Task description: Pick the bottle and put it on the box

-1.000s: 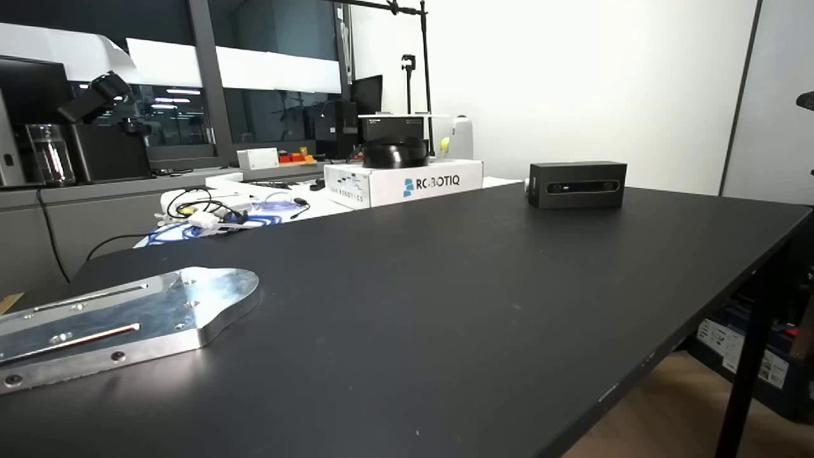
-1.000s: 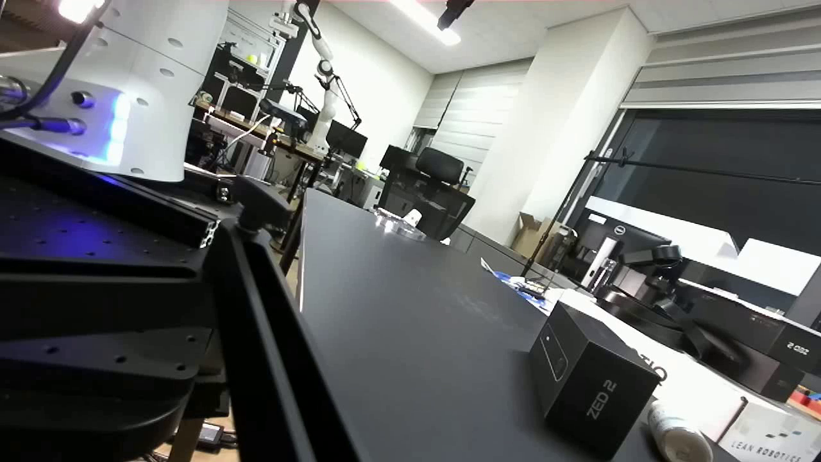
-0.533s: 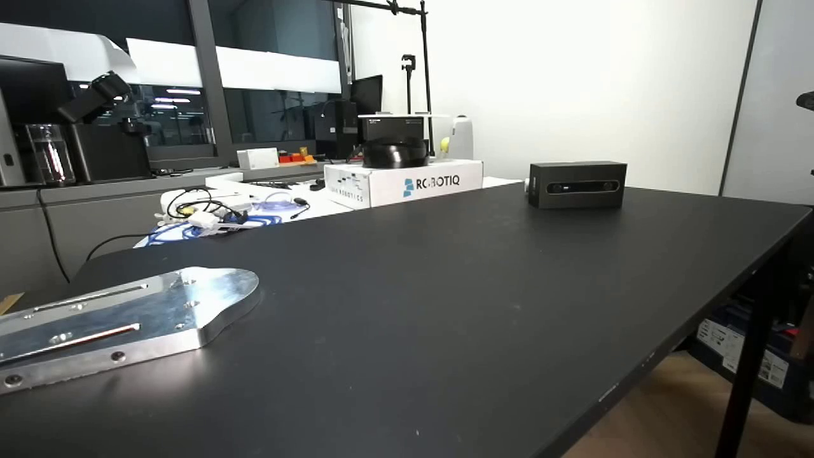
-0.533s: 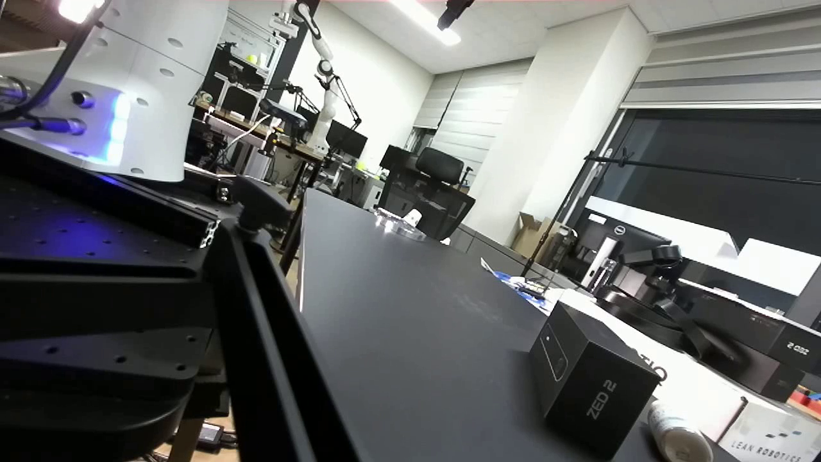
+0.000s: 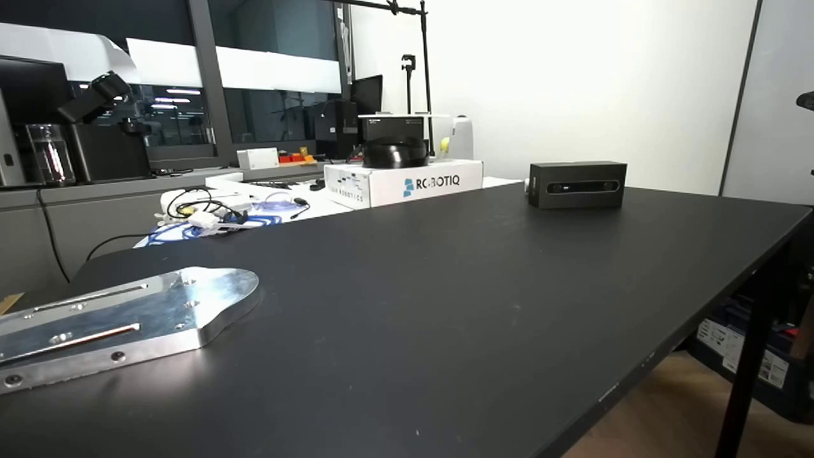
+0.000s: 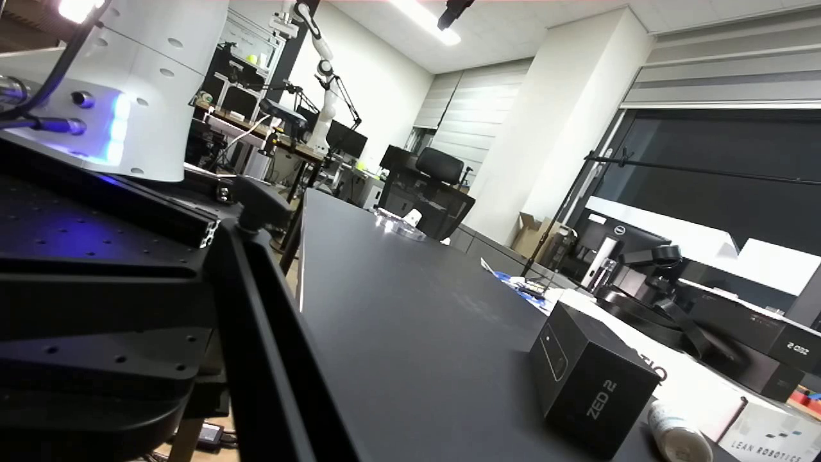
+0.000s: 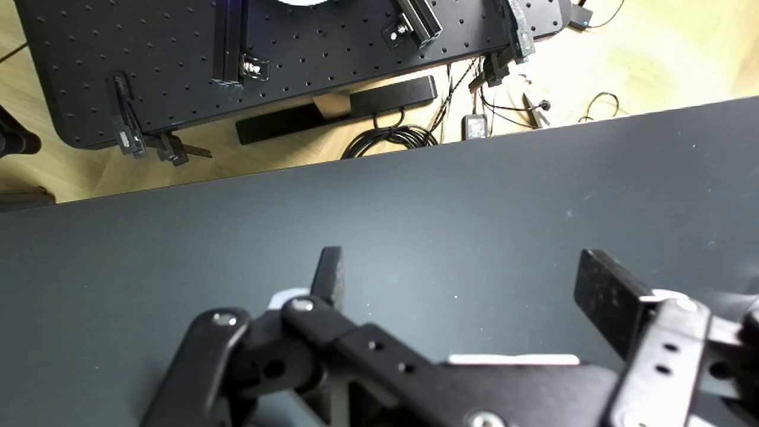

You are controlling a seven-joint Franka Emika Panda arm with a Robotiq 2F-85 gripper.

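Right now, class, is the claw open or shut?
The claw is open: in the wrist view its fingers stand wide apart, with dark tabletop showing between them.

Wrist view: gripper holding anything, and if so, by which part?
Nothing: the gripper is open, tabletop showing between its fingers. The bottle is beside the black box in an exterior view.

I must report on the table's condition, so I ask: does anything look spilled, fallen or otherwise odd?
Only the bottle stands out: close beside the black box, it appears to lie on its side, while bottles usually stand. I see no spill.
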